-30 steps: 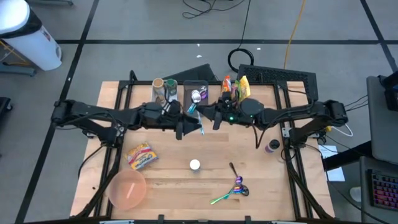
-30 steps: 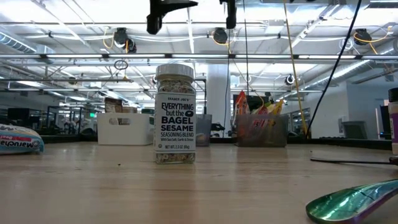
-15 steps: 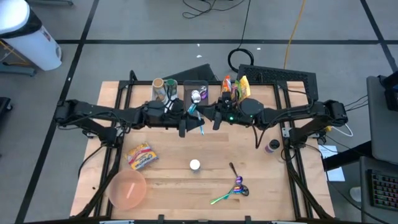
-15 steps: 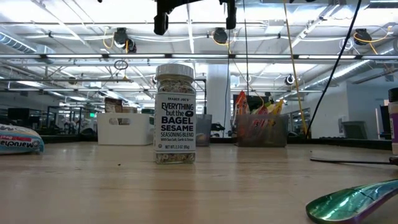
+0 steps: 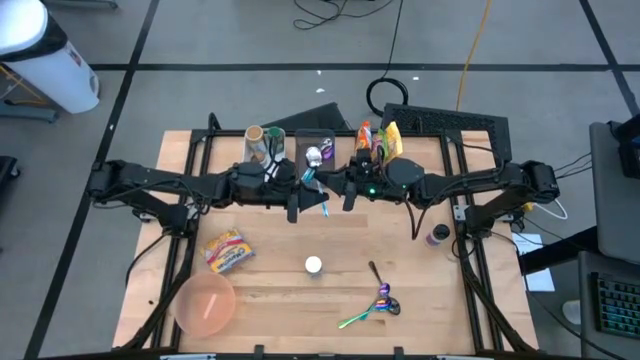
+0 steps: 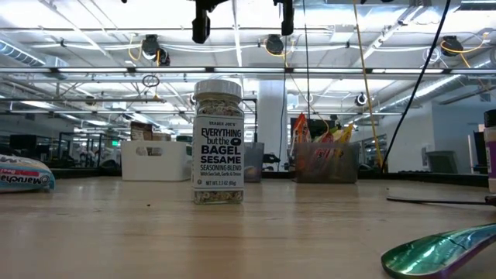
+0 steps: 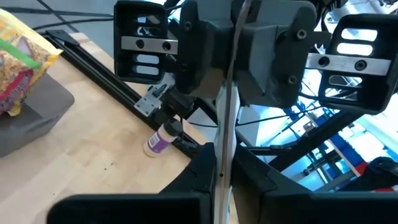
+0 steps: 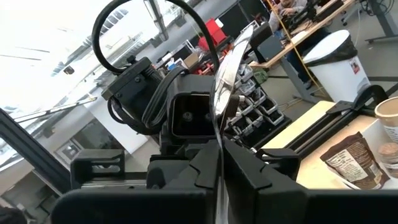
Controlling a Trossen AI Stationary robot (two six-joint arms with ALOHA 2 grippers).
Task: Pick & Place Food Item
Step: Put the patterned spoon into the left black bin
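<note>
Nearest edge, bowl: a translucent pink plastic bowl (image 5: 205, 303) sits at the lower left of the high view, on the light wooden table (image 5: 270, 300).
Nearest edge, spoons: an iridescent green-purple metal spoon (image 6: 442, 252) lies at the lower right of the low view, beside a dark-handled one (image 5: 374, 272).
Food item, jar: a clear glass seasoning jar with a white lid (image 6: 218, 142) stands upright at the centre of the low view. It is apart from both grippers.
Jar label: "TRADER JOE'S", "EVERYTHING but the BAGEL SESAME SEASONING BLEND".
Food item, packet: a yellow-and-red noodle packet (image 5: 227, 250) lies flat, left of the jar. Its lettering is cut by the low view's left edge.
Right side: a small bottle with a black cap and a purple label (image 5: 438, 235) stands by the table frame.
Left gripper (image 5: 293, 207): above the table's middle, with its fingers pressed together on a thin silver utensil with a blue handle (image 7: 224, 124).
Right gripper (image 5: 349, 196): it faces the left one, and its fingers pinch the same utensil, seen edge-on in its wrist view.
Far edge, left: paper cups (image 5: 255, 140) stand by a grey tray.
Far edge, right: a clear bin of orange and yellow snack packets (image 5: 380, 140); their print is too small to read.
</note>
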